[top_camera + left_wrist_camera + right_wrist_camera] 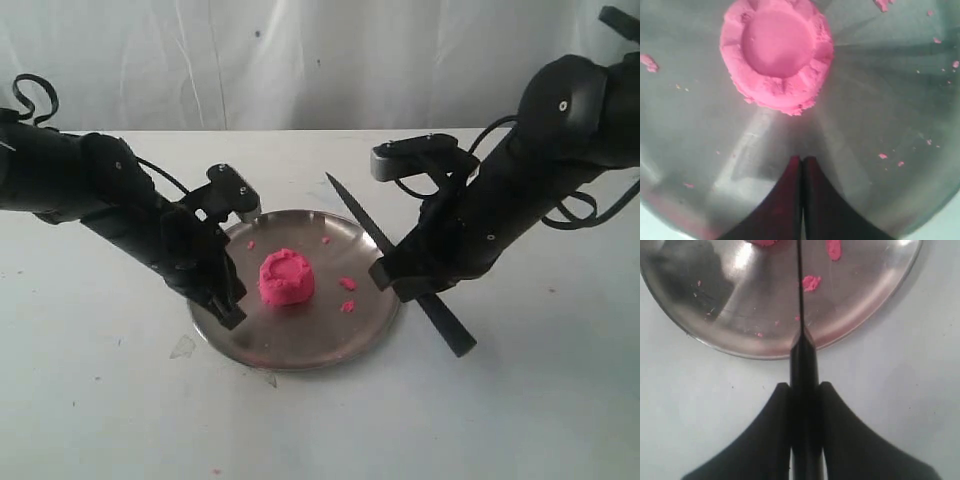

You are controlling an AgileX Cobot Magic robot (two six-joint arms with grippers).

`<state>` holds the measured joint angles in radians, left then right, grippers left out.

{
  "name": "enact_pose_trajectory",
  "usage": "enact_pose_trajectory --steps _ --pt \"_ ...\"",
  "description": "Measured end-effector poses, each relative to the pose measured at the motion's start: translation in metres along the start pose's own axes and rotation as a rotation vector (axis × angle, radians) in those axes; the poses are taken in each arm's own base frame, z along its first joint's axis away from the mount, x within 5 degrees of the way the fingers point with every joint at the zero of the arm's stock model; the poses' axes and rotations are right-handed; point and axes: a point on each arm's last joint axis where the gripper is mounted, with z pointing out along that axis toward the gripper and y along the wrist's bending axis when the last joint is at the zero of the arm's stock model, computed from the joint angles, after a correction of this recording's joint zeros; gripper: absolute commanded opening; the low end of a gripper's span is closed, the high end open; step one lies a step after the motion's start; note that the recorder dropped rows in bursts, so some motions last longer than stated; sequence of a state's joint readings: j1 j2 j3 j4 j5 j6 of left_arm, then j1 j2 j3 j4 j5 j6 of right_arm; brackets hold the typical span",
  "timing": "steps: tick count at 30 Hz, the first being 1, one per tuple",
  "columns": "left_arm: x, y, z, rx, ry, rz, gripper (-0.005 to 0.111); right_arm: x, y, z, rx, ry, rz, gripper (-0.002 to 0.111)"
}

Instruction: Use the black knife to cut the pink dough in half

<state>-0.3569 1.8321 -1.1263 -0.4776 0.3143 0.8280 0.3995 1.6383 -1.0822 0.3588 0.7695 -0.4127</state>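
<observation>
Pink dough [287,277] sits whole mid-plate [300,345] on the table. Right fingers [804,390] clamp the black knife [395,262], blade beside the lump; left fingers [802,165] pressed together, empty. Next, I judge: centre the blade, press down.

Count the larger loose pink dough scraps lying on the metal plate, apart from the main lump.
4: two right of the pink dough at and, two behind it at and. Tiny specks excluded.
</observation>
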Motion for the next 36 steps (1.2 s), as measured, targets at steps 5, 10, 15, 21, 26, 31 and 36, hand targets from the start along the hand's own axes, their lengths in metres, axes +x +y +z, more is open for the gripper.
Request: enact_pose_trajectory --steps 5,10,15,21,26,31,36 --pt "-0.009 0.006 -0.004 -0.059 -0.053 0.014 0.0 0.002 -0.002 0.012 -0.012 0.047 -0.051 0.0" --pt "-0.041 0.011 -0.04 -0.088 -0.166 -0.037 0.0 0.0 -0.002 0.01 -0.022 0.064 -0.071 0.0" --pt "-0.063 0.019 -0.077 -0.075 -0.235 -0.12 0.0 -0.001 0.007 0.011 -0.002 0.102 -0.154 0.0" --pt "-0.056 0.024 -0.116 -0.033 -0.254 -0.295 0.0 -0.014 0.032 0.024 0.025 0.143 -0.259 0.0" --pt "-0.055 -0.004 -0.163 0.063 -0.271 -0.265 0.0 -0.013 0.036 0.024 0.008 0.151 -0.244 0.0" --pt "-0.017 -0.028 -0.134 0.27 -0.036 -0.305 0.0 -0.011 0.039 0.024 -0.03 0.17 -0.215 0.0" --pt "-0.005 -0.028 -0.117 0.243 -0.051 -0.367 0.0 -0.011 0.039 0.024 -0.029 0.168 -0.216 0.0"
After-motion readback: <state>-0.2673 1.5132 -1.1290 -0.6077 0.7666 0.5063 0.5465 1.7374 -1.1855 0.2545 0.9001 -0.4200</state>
